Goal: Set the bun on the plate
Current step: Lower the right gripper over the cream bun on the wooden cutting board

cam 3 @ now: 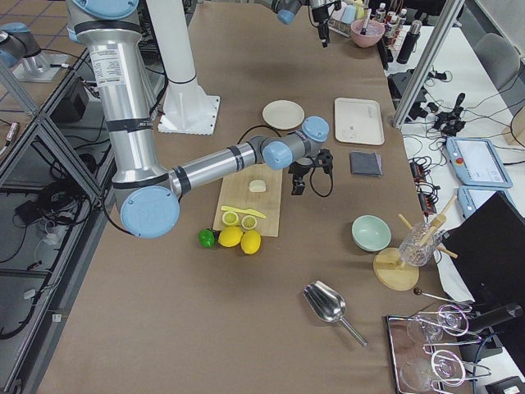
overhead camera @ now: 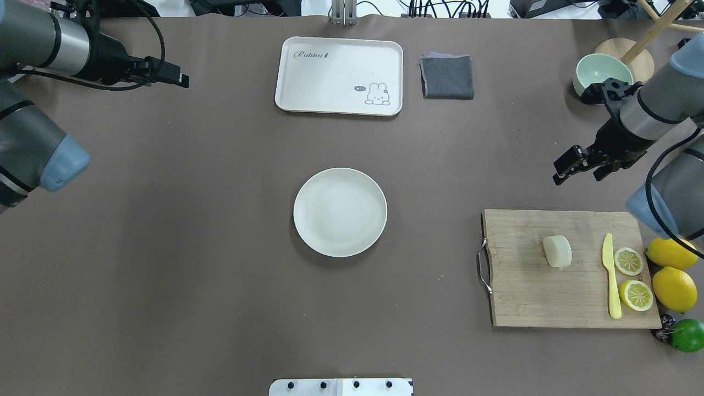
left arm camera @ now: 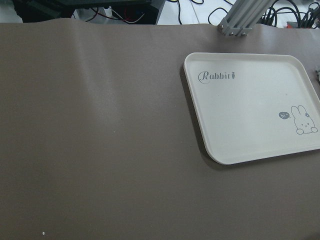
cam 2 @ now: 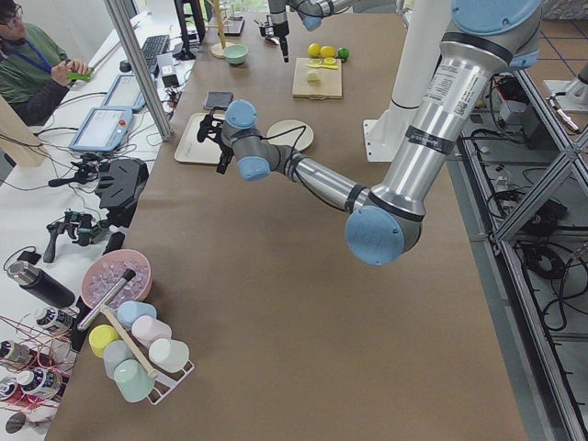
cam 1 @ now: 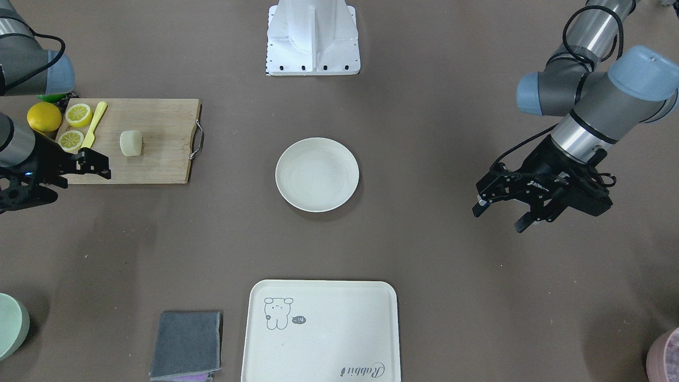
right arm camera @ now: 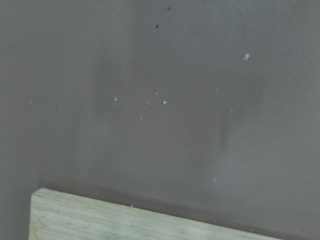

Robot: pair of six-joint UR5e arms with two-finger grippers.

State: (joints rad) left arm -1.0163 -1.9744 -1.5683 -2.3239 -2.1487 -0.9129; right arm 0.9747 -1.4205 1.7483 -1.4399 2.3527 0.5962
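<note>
The pale cream bun [overhead camera: 557,251] [cam 1: 131,143] lies on a wooden cutting board [overhead camera: 528,291] on the robot's right side. An off-white round plate [overhead camera: 340,212] [cam 1: 317,174] sits bare at the table's middle. My right gripper [overhead camera: 577,176] [cam 1: 86,179] hovers open and holding nothing just past the board's far edge, a short way from the bun. Far on the other side, near the tray, my left gripper [cam 1: 498,218] [overhead camera: 177,78] hangs open with nothing in it. Neither wrist view shows any fingers.
Beside the bun on the board lie a yellow knife [overhead camera: 610,275] and two lemon halves [overhead camera: 628,260]. Whole lemons [overhead camera: 674,289] and a lime [overhead camera: 687,335] sit off its right end. A cream rabbit tray [overhead camera: 339,76], grey cloth [overhead camera: 447,76] and green bowl [overhead camera: 602,70] line the far edge.
</note>
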